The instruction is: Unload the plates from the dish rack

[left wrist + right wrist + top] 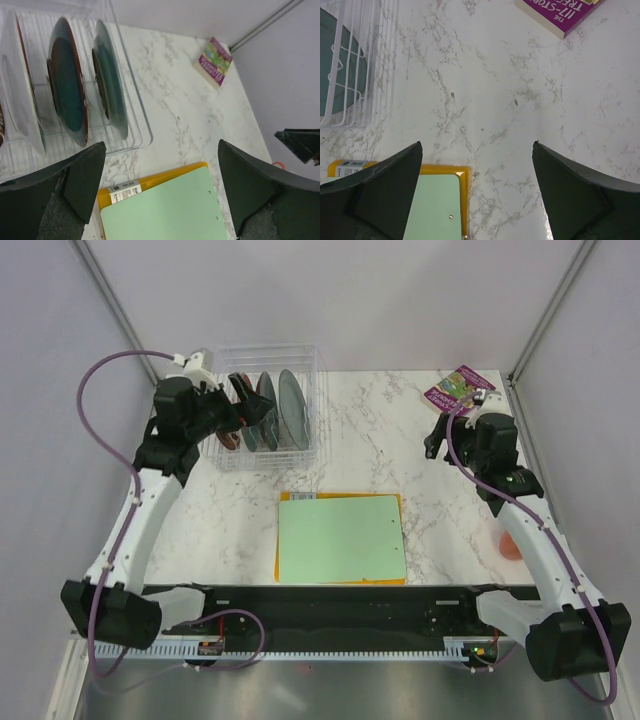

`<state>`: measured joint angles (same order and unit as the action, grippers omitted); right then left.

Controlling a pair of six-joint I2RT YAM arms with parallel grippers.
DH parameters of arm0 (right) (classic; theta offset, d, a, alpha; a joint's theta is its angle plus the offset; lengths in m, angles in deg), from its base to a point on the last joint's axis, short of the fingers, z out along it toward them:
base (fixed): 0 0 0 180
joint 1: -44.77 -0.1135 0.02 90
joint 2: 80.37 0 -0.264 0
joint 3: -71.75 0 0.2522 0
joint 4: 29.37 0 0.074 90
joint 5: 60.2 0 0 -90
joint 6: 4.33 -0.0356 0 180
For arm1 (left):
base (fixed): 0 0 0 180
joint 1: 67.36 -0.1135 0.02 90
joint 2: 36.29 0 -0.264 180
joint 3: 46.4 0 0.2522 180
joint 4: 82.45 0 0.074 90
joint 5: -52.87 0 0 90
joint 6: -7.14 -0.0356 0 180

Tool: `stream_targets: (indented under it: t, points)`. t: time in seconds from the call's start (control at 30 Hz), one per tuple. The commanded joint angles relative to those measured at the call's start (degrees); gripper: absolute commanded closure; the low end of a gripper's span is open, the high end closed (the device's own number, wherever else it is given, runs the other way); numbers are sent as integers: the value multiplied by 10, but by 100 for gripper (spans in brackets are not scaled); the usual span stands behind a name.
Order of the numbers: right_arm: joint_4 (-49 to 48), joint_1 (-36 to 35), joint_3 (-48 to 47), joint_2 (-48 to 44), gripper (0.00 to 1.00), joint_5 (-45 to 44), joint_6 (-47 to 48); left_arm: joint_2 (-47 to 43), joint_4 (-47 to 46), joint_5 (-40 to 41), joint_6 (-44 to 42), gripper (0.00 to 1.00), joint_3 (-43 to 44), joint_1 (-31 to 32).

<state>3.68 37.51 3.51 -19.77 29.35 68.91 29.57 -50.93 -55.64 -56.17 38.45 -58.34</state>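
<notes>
While plates (67, 85) stand upright in dish rack (144, 134) ahead of left hand (161, 150), it and right hand (476, 146) gape wide, empty.

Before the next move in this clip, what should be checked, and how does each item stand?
1. Left gripper open and empty: ok.
2. Right gripper open and empty: ok.
3. Plates upright in the dish rack: ok; the grey-green plate stands nearest the rack's right wall.
4. A plate inside the left gripper's jaws: not ok, none sits between them.
5. Plates free of the slot dividers: cannot tell through the clear wall.
6. Purple book away from the rack: ok, it lies at the far right corner.
</notes>
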Motion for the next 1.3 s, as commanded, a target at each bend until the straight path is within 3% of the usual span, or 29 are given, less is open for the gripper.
stream_targets:
  t: [0.0, 0.13, 0.2, 0.53, 0.93, 1.0, 1.03, 1.07, 1.13, 1.27]
  points:
    - [-12, 1, -1, 24, 2, -10, 1, 94, 8, 60, -35, 0, 54, 30]
    - [-24, 0, 0, 58, 2, -3, 4, 179, -6, 174, -69, 2, 108, 86]
    - [-25, 0, -3, 74, 2, -3, 8, 223, -8, 183, -73, 4, 142, 101]
    - [-31, 1, 1, 104, 2, -1, 19, 320, -4, 381, -113, 4, 208, 158]
    - [-36, 1, 2, 107, 2, -1, 23, 436, -4, 469, -125, 17, 269, 174]
    - [-36, 0, 2, 109, 2, 0, 23, 450, -8, 473, -120, 32, 275, 175]
    - [-36, 0, 2, 109, 2, 0, 23, 454, -10, 477, -120, 46, 278, 176]
    - [-37, 1, 2, 111, 2, 1, 23, 458, -11, 481, -120, 76, 282, 176]
    - [-38, 1, 4, 113, 2, 3, 23, 469, -10, 483, -125, 98, 291, 178]
    - [-41, 0, 7, 118, 2, 4, 22, 471, -10, 524, -144, 98, 310, 190]
